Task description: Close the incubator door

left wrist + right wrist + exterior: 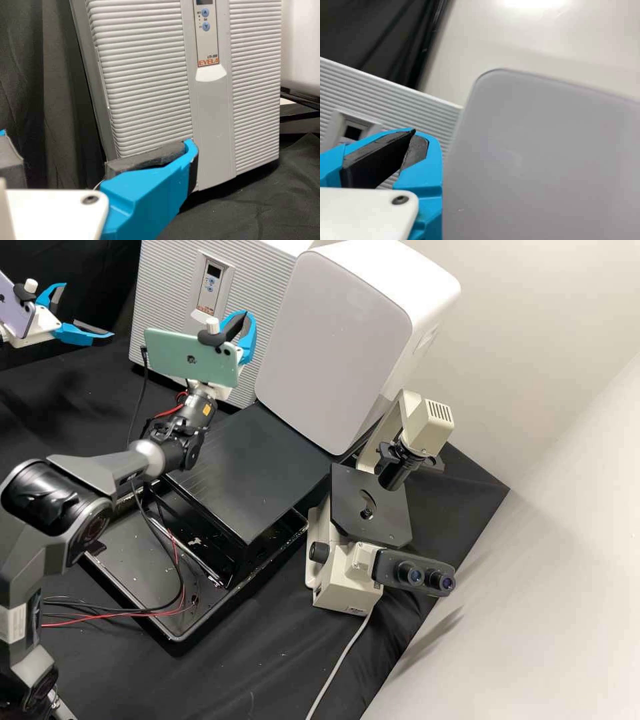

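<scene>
Green phone (180, 355) partly hides closed right gripper (244, 315) | left gripper (89, 311) spread wide | incubator (163, 300) top cropped

Bright in the high view, with diffuse light paling the wall (533, 327) and laying smudgy, slanting shadows on the white panel (547, 587). Catches a dull sheen on the black plate (260, 460) and small glints around the glossy tray (177, 637). Dimmer in the left wrist view, evenly lit over the ribbed front (145, 75), with thin shade between the ridges and murk in the dark curtain (30, 75). Flares white at the top of the right wrist view, slightly soft throughout, with a faint reflection on the smooth grey panel (545, 150).
</scene>
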### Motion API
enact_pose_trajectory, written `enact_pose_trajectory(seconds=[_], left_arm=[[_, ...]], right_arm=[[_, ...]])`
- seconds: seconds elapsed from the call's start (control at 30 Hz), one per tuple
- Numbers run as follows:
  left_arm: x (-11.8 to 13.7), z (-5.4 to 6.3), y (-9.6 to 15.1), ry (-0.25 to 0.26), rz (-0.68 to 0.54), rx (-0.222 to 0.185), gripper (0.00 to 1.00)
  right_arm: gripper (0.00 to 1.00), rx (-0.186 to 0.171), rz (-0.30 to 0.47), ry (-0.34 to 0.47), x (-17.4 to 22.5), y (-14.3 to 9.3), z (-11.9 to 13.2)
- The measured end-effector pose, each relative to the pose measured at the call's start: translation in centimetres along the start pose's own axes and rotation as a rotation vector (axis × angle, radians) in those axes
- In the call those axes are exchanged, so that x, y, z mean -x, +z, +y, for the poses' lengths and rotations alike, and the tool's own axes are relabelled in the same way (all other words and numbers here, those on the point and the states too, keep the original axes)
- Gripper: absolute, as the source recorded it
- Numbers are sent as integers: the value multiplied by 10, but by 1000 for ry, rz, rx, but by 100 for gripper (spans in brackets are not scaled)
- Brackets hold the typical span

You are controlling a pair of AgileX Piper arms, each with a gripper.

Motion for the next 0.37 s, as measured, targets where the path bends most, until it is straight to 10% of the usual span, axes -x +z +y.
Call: enact_pose_trajectory(seconds=[0.23, 0.37], left_arm=[[0, 0, 0, 0, 0, 0, 100], [0, 0, 0, 0, 0, 0, 100]], right_arm=[[100, 0, -36, 148, 39, 12, 12], [100, -57, -78, 171, 59, 33, 12]])
